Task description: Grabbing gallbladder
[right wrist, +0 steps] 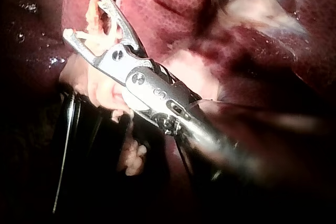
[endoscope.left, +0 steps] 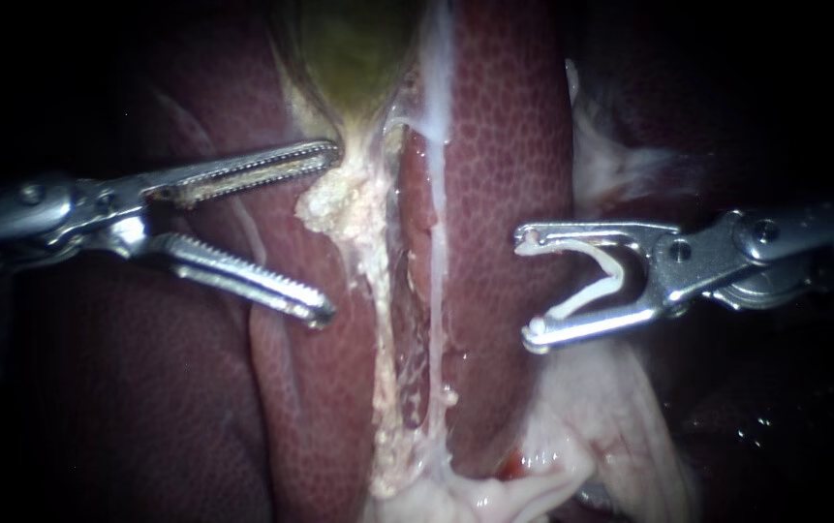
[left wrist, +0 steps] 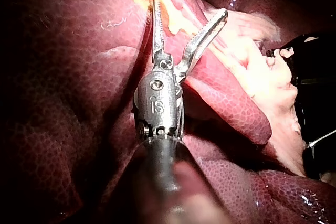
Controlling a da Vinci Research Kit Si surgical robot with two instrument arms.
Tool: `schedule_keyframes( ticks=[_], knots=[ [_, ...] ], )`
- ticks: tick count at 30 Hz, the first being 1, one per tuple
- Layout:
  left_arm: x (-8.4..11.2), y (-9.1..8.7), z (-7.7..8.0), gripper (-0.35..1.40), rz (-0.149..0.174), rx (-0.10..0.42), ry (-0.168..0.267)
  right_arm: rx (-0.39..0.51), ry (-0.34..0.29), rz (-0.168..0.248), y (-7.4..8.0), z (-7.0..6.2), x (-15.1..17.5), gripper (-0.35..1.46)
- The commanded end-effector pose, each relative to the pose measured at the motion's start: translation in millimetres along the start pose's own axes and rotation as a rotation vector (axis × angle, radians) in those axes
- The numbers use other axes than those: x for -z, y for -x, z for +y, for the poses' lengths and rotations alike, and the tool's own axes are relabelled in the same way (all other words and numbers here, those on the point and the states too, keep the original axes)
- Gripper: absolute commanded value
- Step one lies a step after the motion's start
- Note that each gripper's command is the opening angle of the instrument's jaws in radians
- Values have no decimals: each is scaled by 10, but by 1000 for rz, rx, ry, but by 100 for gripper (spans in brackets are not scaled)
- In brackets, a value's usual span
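The left instrument (endoscope.left: 329, 232) is gaping wide, one jaw touching pale tissue (endoscope.left: 339, 199) below the yellow-green gallbladder (endoscope.left: 354, 58); the right instrument (endoscope.left: 528, 288) is gripping a white clip (endoscope.left: 616, 271).

Endoscope faces the mottled dark-red liver (endoscope.left: 504, 145) closely; wrist cameras look along the steel left instrument (left wrist: 189, 8) and right instrument (right wrist: 85, 17) onto that liver.

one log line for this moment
step: grabbing gallbladder | left instrument: jaws open, upper tip by its lower end, nothing gripped | right instrument: clip between jaws, over liver
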Motion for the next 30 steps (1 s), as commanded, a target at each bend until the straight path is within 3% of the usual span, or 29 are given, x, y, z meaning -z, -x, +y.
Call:
schedule_keyframes(
  ticks=[1, 5, 9, 14, 21, 26, 30],
  knots=[
    [0, -3, 2, 59, 5, -1, 10, 0, 0, 0, 0, 0, 0, 57],
    [0, -13, 5, 27, 20, 2, 45, 0, 0, 0, 0, 0, 0, 57],
    [2, -21, 7, -35, 72, 5, 92, 0, 0, 0, 0, 0, 0, 57],
    [7, -29, 7, -35, 110, 23, 110, 0, 0, 0, 0, 0, 0, 57],
    [13, -24, 2, -35, 110, 37, 117, 0, 0, 0, 0, 0, 0, 57],
    [25, 0, -1, -35, 110, 55, 114, 0, 0, 0, 0, 1, 0, 57],
    [41, 27, -2, -35, 89, 68, 113, -6, 0, 0, 1, 1, 1, 57]
  ],
)
